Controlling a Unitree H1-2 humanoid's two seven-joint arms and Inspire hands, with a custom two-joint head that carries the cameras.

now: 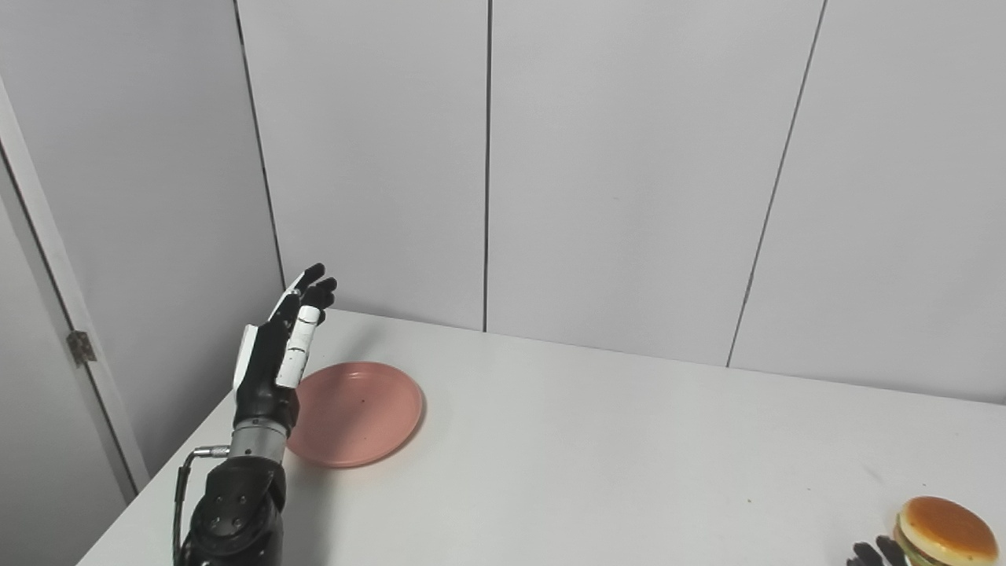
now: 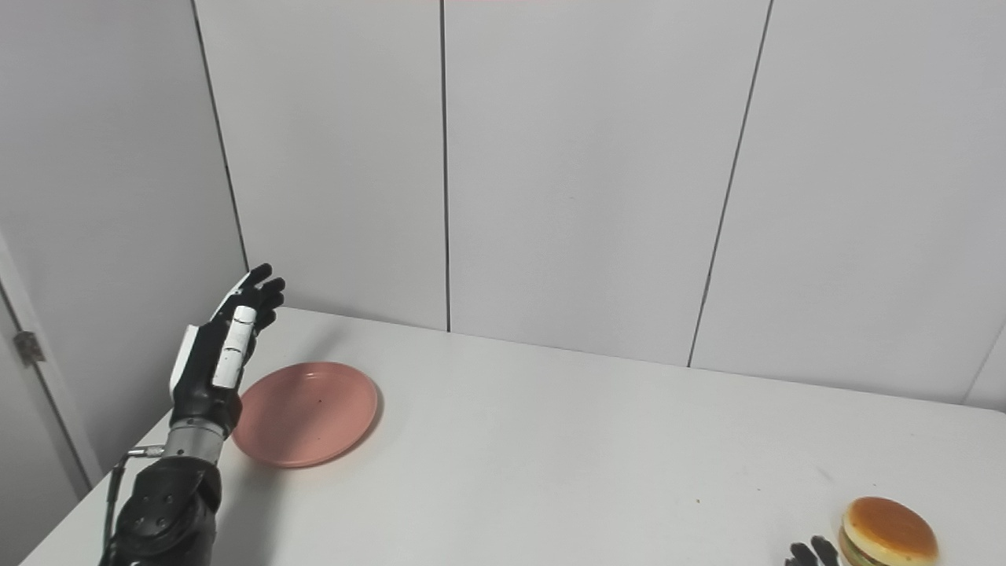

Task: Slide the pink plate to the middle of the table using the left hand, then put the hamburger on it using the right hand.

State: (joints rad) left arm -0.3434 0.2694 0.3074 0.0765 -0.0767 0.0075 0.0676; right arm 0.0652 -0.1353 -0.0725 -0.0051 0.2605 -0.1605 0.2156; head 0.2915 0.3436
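A pink plate (image 1: 355, 413) is being shown lying flat near the table's (image 1: 597, 464) far left corner. The left hand (image 1: 277, 358) is being held upright at the plate's left rim, fingers straight and together, holding nothing. A hamburger (image 1: 946, 531) is being shown at the near right edge, with only the right hand's (image 1: 874, 554) dark fingertips seen beside it; their state cannot be told.

The left hand (image 1: 277, 358) has black fingers with white plates, a silver wrist collar, a black screw-dotted forearm shell and a thin grey cable.
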